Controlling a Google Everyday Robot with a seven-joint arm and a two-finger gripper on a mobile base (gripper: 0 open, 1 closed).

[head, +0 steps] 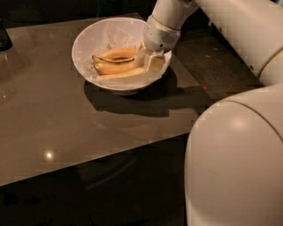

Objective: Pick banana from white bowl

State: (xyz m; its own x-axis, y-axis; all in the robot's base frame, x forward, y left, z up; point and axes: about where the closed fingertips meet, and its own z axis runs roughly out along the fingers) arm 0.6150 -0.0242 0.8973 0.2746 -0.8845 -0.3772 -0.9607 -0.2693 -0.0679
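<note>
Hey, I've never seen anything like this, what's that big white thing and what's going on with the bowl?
The big white shapes are a one-armed mobile robot. The single camera looks down past the arm at a brown table; where it is mounted is unknown. On the table stands a white bowl holding bananas: a pale yellow banana in front, orange ones behind. The arm ends in a gripper, which hangs inside the bowl's right side, by the pale banana's end. Whether it holds anything cannot be seen. A dark object sits at the table's far left edge.
</note>
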